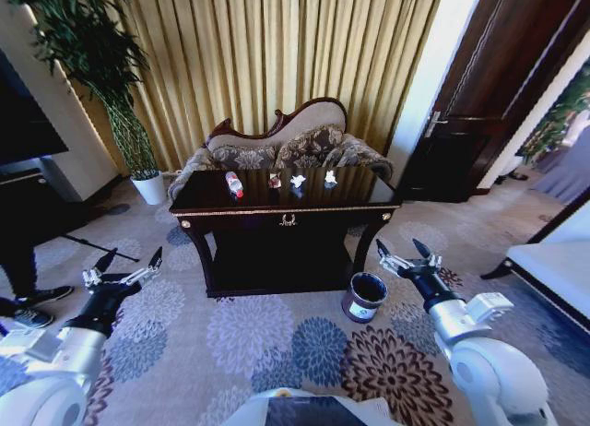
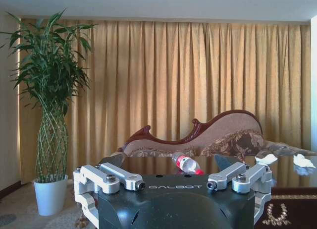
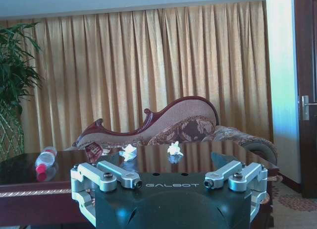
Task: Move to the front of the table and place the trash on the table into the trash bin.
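The dark-brown table (image 1: 369, 198) stands ahead of me, centred, with a gold emblem on its drawer. On its top lie the trash items: a clear bottle with red label (image 1: 234, 183) (image 2: 187, 164) (image 3: 44, 157), a small wrapper (image 1: 275, 180) (image 3: 93, 150) and two crumpled white papers (image 1: 298, 181) (image 1: 330, 177) (image 3: 129, 150) (image 3: 174, 148). The dark round trash bin (image 1: 365, 297) sits on the carpet by the table's front right leg. My left gripper (image 1: 135, 255) (image 2: 166, 162) is open, low and left of the table. My right gripper (image 1: 398, 246) (image 3: 166, 162) is open, to the right of the bin and well above its height.
A carved sofa (image 1: 286, 145) stands behind the table against gold curtains. A tall plant in a white pot (image 1: 148, 187) is at the back left, beside a dark cabinet (image 1: 28, 205). A person's shoe (image 1: 41, 297) shows at left. A white bench (image 1: 553, 269) and a door (image 1: 479, 103) are at right.
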Tool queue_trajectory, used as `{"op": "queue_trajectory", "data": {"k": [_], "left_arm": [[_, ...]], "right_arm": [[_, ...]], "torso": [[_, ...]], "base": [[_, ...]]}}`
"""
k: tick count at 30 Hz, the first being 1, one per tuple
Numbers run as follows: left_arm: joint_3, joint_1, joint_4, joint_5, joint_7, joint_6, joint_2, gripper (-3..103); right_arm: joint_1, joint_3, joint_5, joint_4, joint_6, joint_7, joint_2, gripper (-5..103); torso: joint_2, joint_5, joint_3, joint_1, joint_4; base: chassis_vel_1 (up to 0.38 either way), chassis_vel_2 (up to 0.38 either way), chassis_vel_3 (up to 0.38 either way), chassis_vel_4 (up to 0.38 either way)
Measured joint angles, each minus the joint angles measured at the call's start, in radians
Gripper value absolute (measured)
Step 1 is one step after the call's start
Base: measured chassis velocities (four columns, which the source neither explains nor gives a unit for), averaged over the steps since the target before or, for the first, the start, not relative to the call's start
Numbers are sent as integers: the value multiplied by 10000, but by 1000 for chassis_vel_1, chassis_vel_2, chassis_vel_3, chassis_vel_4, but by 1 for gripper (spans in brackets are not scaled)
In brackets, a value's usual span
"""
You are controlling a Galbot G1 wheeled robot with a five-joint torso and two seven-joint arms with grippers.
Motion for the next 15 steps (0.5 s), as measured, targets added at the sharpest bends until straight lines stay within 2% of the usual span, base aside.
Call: {"op": "queue_trajectory", "data": {"k": [4, 15], "left_arm": [[0, 12, -9, 0, 6, -8, -12, 100], [-1, 28, -13, 0, 23, -24, -41, 100]], "right_arm": [[1, -10, 0, 1, 11, -4, 7, 100], [6, -31, -2, -1, 34, -17, 26, 100]], "torso": [[0, -4, 0, 1, -6], [0, -2, 0, 1, -2]], "base": [[-215, 176, 208, -209], [-190, 206, 187, -226]]}}
